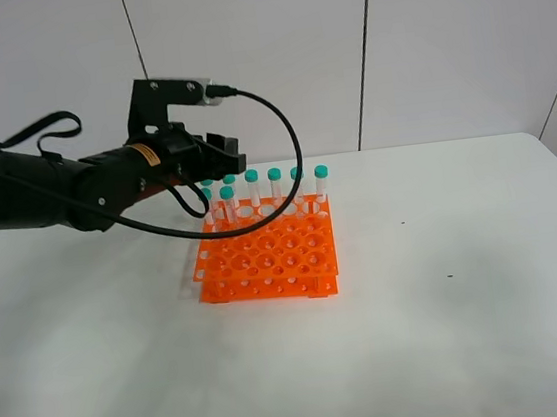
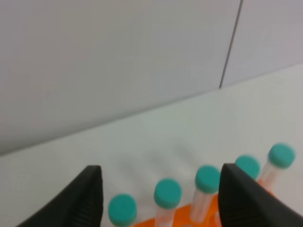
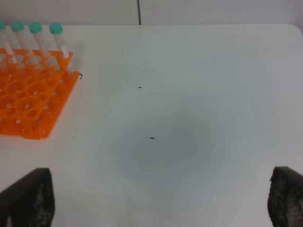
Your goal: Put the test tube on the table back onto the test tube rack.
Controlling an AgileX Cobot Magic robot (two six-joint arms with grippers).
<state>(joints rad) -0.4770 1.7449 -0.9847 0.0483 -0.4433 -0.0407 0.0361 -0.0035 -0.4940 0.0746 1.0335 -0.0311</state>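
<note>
White surface [image 1: 453, 329] carrying one orange rack [image 1: 269, 258], two tiers, grid of round holes. Green-capped tubes stand upright along the rack's far row, with two tubes [image 1: 228, 202] upright in the second row near the left end, just below and in front of the left tool. Which of these is the task's tube cannot be told; no tube lies on the surface. Left tool [image 2: 161, 189]: above the rack's far left corner, jaws parted, nothing between them; the caps [image 2: 167, 193] show beyond the gap. Right tool [image 3: 161, 198]: over bare surface, well apart from the rack, jaws spread wide, holding nothing; not seen in the high view.
</note>
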